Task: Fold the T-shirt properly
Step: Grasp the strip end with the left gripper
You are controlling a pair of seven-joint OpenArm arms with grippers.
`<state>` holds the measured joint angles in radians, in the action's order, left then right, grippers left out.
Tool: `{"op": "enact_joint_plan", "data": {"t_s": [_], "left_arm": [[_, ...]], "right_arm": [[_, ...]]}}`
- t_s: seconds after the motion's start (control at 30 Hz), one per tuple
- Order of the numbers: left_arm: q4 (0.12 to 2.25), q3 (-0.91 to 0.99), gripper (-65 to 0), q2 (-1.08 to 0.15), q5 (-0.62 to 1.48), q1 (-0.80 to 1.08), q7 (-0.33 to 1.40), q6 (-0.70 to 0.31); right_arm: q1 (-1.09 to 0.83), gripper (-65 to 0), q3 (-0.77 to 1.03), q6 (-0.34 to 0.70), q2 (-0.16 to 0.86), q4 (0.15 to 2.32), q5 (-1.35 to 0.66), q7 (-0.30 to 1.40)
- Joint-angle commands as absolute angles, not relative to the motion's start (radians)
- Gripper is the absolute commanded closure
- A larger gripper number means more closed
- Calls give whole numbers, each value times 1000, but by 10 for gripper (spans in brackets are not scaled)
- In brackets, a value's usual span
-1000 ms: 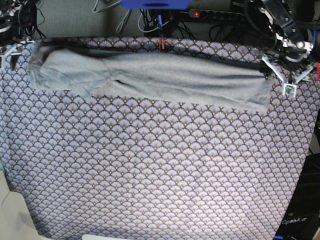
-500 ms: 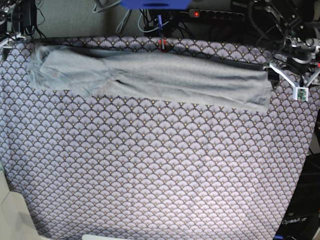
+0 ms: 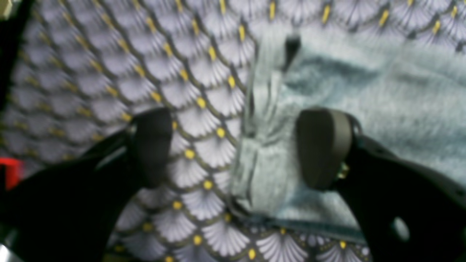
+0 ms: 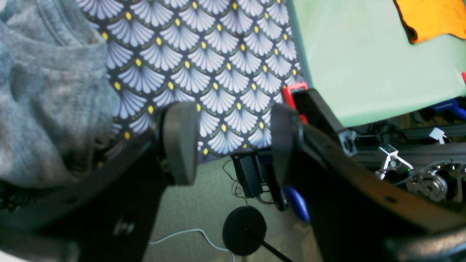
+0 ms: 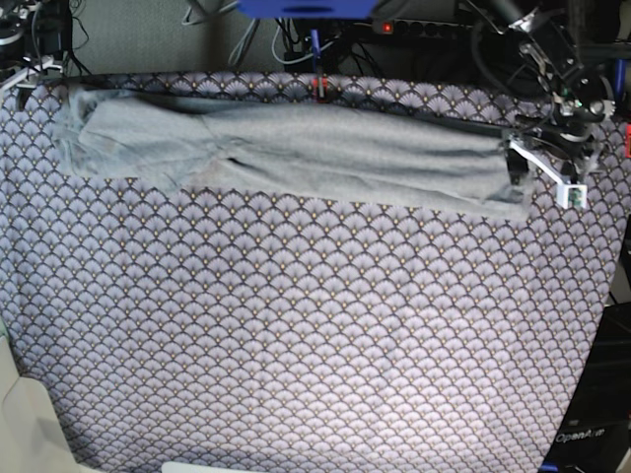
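Note:
The light grey T-shirt (image 5: 296, 148) lies as a long band along the table's far edge. My left gripper (image 5: 540, 166) is at its right end. In the left wrist view this gripper (image 3: 236, 149) is open and straddles the shirt's (image 3: 364, 91) hemmed edge: one pad (image 3: 322, 145) is over the cloth, the other over the tablecloth. My right gripper (image 5: 22, 71) is off the far left corner. In the right wrist view it (image 4: 233, 142) is open and empty over the table's edge, with the shirt's (image 4: 47, 102) bunched left end beside it.
A purple fan-patterned tablecloth (image 5: 315, 325) covers the whole table. A red clamp (image 5: 317, 87) grips the far edge at the middle, and cables and a power strip (image 5: 424, 28) lie behind it. Below the left corner are floor, a black round base (image 4: 244, 231) and a red clamp (image 4: 291, 91).
My left gripper swung out to the right, then came back in onto the shirt's right end. My right gripper drew away from the left sleeve toward the far left corner.

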<state>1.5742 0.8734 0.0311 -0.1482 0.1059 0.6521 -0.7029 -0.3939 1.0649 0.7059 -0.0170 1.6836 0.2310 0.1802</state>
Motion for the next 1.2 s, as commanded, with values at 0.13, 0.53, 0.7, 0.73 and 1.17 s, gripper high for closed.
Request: {"op": "enact_joint_plan", "data": {"t_s": [0.13,0.53,0.7,0.73,1.17], "left_arm": [[1511,872,-530,22,-137,88,634,-698],[1511,785,-530,21,-137,160,636,-698],[1509,779,-530,24,-137,170,636,-698],[1509,779,-530,24,-136,170,636,-698],[1498,742,-392,36,-134,168,636,-698]], "right_arm": [[-397,-324,1070,698,-4,1704,219,156],[-395,-325,1013,698,-2,1702,219,156],[-395,-325,1013,698,-4,1702,219,157],[-395,-325,1012,698,-4,1702,219,157],[-400,-325,992,698,-4,1704,219,157]]}}
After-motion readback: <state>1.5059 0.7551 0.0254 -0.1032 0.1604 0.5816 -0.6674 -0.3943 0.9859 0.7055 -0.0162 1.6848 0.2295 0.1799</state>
